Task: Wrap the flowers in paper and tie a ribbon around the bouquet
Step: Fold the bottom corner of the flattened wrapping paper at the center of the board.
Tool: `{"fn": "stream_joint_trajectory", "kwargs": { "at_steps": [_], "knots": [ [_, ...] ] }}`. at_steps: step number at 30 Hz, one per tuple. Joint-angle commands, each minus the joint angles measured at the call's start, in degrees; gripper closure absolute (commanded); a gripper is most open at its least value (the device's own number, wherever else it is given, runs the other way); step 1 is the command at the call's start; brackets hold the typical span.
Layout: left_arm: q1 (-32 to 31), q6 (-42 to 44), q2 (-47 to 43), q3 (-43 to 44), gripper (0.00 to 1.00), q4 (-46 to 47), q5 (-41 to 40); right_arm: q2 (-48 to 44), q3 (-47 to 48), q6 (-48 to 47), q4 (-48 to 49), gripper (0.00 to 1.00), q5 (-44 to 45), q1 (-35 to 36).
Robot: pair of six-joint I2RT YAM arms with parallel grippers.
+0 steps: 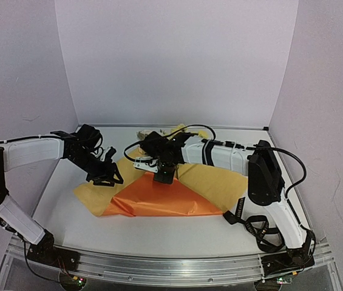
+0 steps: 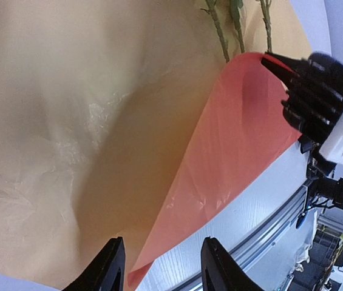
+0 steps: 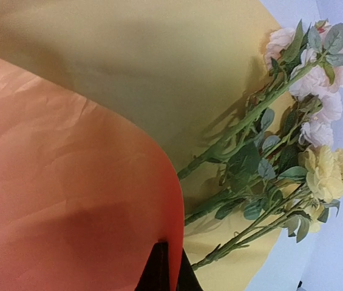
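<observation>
In the closed pinch of my right gripper (image 3: 166,268) is a corner of the paper (image 3: 68,182), held orange side up to fold over the flowers (image 3: 262,151) just beyond. My left gripper (image 2: 162,254) hangs half-open, gripping nothing.

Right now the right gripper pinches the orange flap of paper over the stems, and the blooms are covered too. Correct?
No: in the right wrist view the flowers lie with heads bare on the paper. The right gripper does pinch the orange flap over the stems.
</observation>
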Motion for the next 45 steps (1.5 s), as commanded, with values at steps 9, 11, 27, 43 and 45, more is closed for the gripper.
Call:
{"fn": "stream_joint_trajectory", "kwargs": {
  "at_steps": [9, 11, 27, 43, 45],
  "knots": [
    [7.05, -13.35, -6.15, -5.27, 0.56, 3.04, -2.43, -22.77, -18.09, 7.16, 0.32, 1.00, -6.57, 8.65],
    [7.51, -15.58, -6.44, -8.40, 0.57, 4.74, -2.37, -23.98, -19.71, 8.25, 0.22, 1.00, -7.37, 9.62],
    [11.94, -20.92, 2.97, -18.29, 0.60, 16.46, -1.92, -31.87, -27.84, 11.44, -7.77, 1.00, -15.63, 14.61],
    [18.40, -15.31, 4.12, -14.83, 0.61, 13.98, -2.50, -29.02, -24.45, 14.72, -16.17, 1.00, -23.29, 17.63],
    [17.89, -13.05, 2.22, -12.04, 0.59, 11.95, -2.33, -27.54, -23.26, 15.09, -16.23, 1.00, -23.14, 18.05]
  ]
}}
